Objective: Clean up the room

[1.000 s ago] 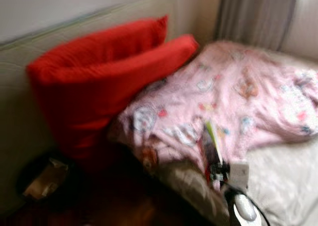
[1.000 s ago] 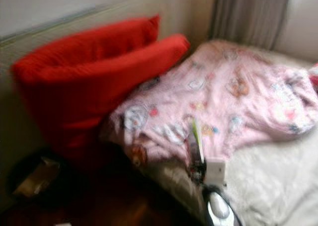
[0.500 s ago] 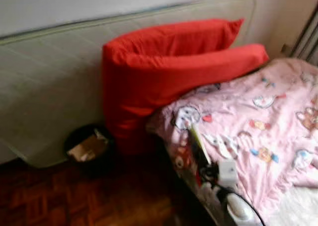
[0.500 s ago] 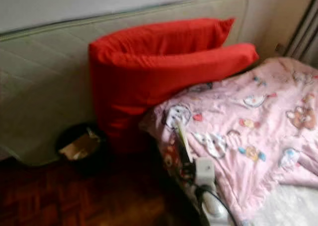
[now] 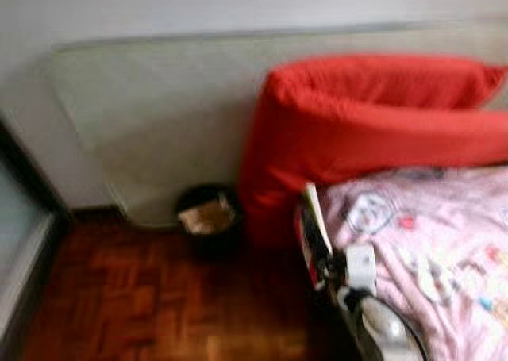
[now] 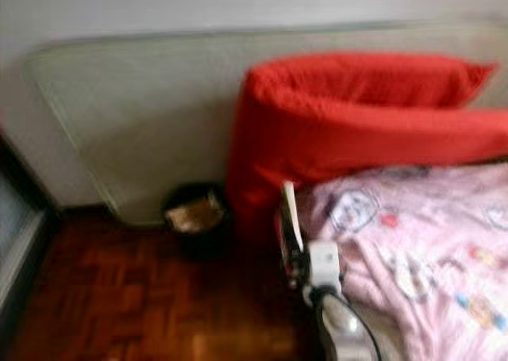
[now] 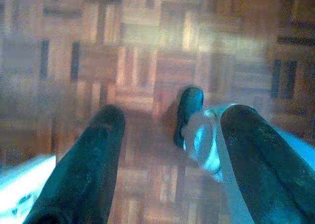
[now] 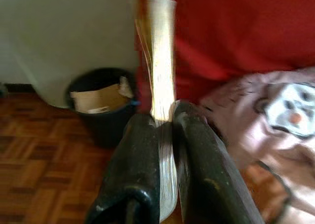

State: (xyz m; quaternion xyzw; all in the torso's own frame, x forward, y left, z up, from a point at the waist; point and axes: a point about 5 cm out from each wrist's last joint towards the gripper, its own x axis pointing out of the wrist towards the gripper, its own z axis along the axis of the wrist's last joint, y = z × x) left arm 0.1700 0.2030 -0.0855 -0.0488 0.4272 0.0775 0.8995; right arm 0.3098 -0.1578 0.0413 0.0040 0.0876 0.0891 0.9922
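My right gripper (image 8: pixel 167 114) is shut on a thin flat booklet (image 8: pixel 161 51), held edge-on and upright. In the left eye view the booklet (image 5: pixel 315 216) stands at the pink blanket's (image 5: pixel 429 242) near corner, above my right wrist (image 5: pixel 359 270). A black bin (image 5: pixel 206 216) with cardboard scraps inside sits on the floor against a pale leaning mattress (image 5: pixel 159 115), left of and beyond the booklet. In the right wrist view the bin (image 8: pixel 101 103) lies beyond the fingers. My left gripper (image 7: pixel 170 120) hangs open over the parquet.
A large folded red cushion leans against the mattress at the head of the bed. Dark parquet floor (image 5: pixel 159 305) spreads left of the bed. A dark furniture edge (image 5: pixel 24 218) runs along the far left. Under the left gripper lies a dark and white shape (image 7: pixel 197 125).
The camera has swung left: cushion and blanket slid right, the bin came toward the centre. The right gripper still holds the booklet.
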